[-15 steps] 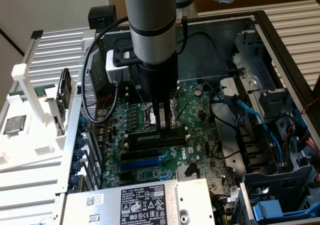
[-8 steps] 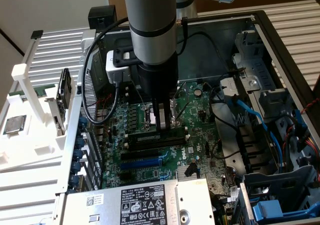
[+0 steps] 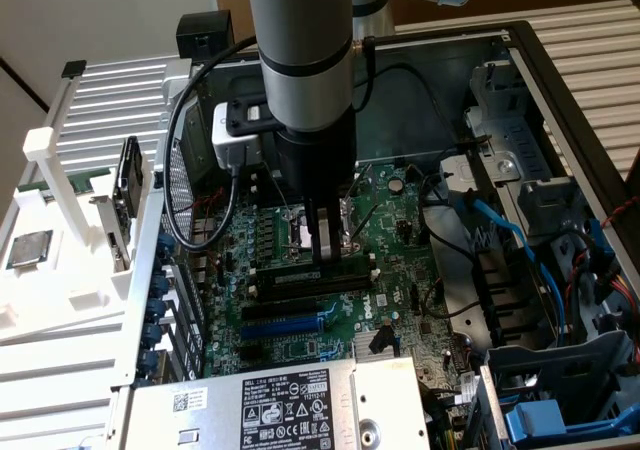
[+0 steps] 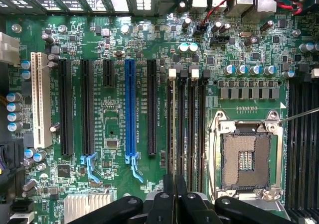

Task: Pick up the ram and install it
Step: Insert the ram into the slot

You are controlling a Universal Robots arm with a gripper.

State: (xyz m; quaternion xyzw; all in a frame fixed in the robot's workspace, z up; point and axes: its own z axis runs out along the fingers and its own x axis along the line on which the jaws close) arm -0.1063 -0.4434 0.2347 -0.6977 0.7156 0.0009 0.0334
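My gripper [image 3: 322, 254] reaches straight down into the open computer case, onto the motherboard [image 3: 300, 340]. Its two dark fingers [image 4: 168, 196] stand close together over the bank of black memory slots [image 4: 192, 129]. Between them runs the ram [image 4: 173, 129], seen edge-on as a thin strip along the slot closest to the long black expansion slot [image 4: 151, 109]. In the exterior view the ram [image 3: 300, 281] stands on edge, a long dark stick right under the fingertips. Whether it is fully seated in the slot I cannot tell.
The bare processor socket [image 4: 246, 159] lies beside the memory slots. A blue slot [image 4: 130, 109] and a white slot [image 4: 39, 99] lie further off. The power supply [image 3: 270, 405], blue cables [image 3: 520, 250] and drive cages crowd the case. A white fixture [image 3: 60, 270] holding a processor chip [image 3: 28, 250] stands outside.
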